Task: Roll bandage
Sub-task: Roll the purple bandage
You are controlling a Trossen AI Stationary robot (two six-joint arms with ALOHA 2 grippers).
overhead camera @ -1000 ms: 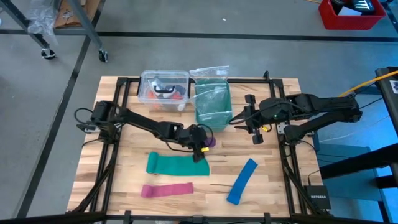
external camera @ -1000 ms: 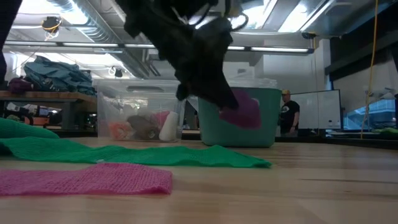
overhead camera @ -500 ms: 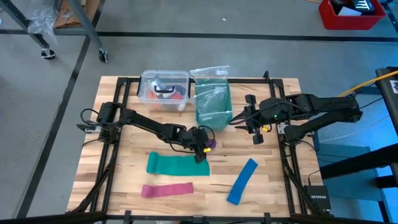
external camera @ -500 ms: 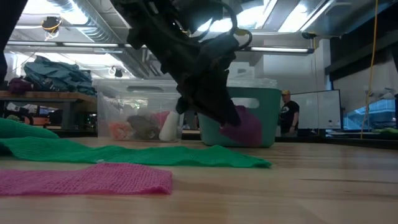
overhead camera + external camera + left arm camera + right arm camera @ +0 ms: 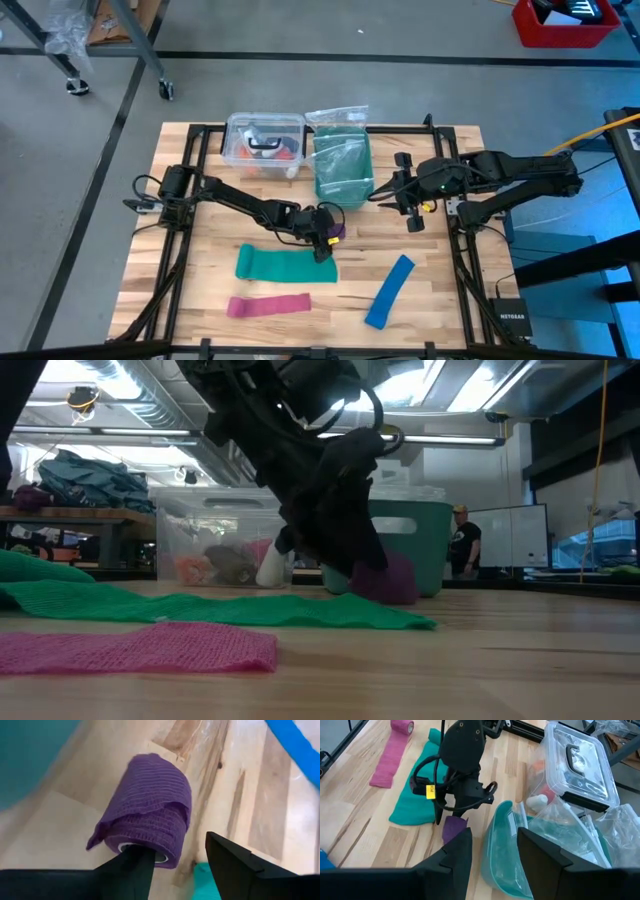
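The bandage (image 5: 150,810) is a small purple roll lying on its side on the wood, beside the green cloth's far edge; it also shows in the high view (image 5: 339,231) and the low view (image 5: 390,578). My left gripper (image 5: 175,852) is open just above the table. One finger is at the roll's near end and the other stands clear beside it. My right gripper (image 5: 381,196) hangs open to the right of the teal bin, with nothing between its fingers. My left gripper is open around the near end (image 5: 142,847) of the bandage roll, coming in low and slanting. One finger (image 5: 131,865) covers that end, so I cannot tell whether it touches. The roll rests on the table.
A teal bin (image 5: 342,170) lined with a plastic bag and a clear lidded box (image 5: 265,140) stand at the far side. A green cloth (image 5: 285,265), a pink strip (image 5: 268,305) and a blue strip (image 5: 390,290) lie nearer. A person (image 5: 462,540) stands in the room behind.
My left gripper has gone down toward the table and opened. The purple roll, which was held above the wood, has come down with it and now lies on the table next to the green cloth.
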